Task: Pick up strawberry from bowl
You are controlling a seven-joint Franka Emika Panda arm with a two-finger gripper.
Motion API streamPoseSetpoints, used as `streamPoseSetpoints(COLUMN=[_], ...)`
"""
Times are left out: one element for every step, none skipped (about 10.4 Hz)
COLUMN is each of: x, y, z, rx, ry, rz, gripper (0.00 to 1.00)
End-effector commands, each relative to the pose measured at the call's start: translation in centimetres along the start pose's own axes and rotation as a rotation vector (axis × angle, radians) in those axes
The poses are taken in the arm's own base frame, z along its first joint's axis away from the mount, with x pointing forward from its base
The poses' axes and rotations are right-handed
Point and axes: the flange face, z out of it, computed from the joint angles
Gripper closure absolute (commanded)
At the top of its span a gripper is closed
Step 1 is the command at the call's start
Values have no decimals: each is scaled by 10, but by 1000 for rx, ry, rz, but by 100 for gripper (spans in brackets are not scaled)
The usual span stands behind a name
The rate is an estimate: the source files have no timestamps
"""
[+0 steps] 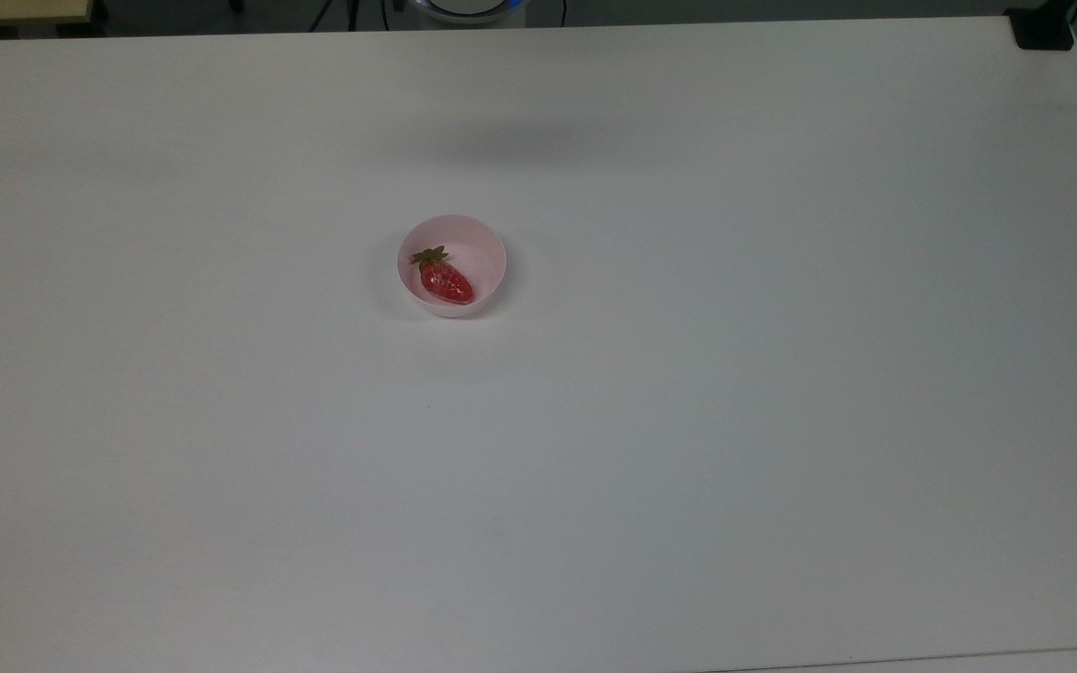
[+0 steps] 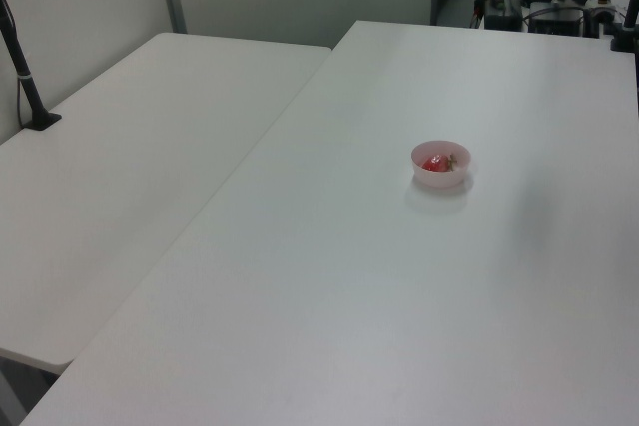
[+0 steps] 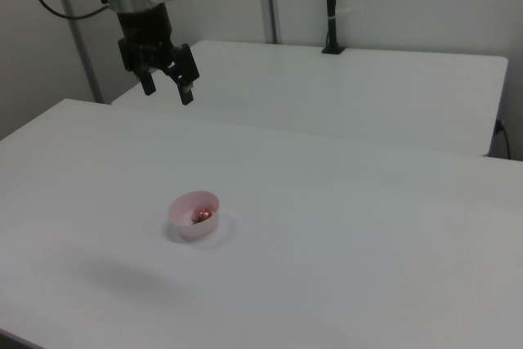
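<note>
A small pale pink bowl [image 1: 492, 257] [image 2: 440, 175] [image 3: 186, 211] stands near the middle of the white table. Inside it lies a red strawberry [image 1: 446, 280] [image 2: 435, 163] [image 3: 203, 216] with a green leafy cap, its tip toward the top view's lower right. In the right view my gripper [image 3: 168, 92] hangs high above the table, up and to the left of the bowl, far from it. Its two black fingers are spread apart with nothing between them.
The white table [image 1: 688, 421] is bare around the bowl. A second white table [image 2: 120, 177] adjoins it, bearing a black pole mount [image 2: 24, 67] [image 3: 331, 6]. A black clamp [image 1: 1041, 28] sits at the top view's far right corner.
</note>
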Motion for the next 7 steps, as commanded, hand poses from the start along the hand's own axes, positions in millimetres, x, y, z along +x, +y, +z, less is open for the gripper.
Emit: streamPoseSetpoints(x=[-1, -1, -1, 0, 0, -1, 0], y=[0, 0, 0, 0, 0, 2, 2], z=[3, 3, 3, 3, 3, 2, 3], rx=[15, 17, 17, 17, 17, 17, 16], ry=[10, 10, 10, 10, 12, 12, 10], rz=[-21, -21, -21, -20, -20, -17, -34], gripper=[0, 0, 0, 0, 0, 0, 0])
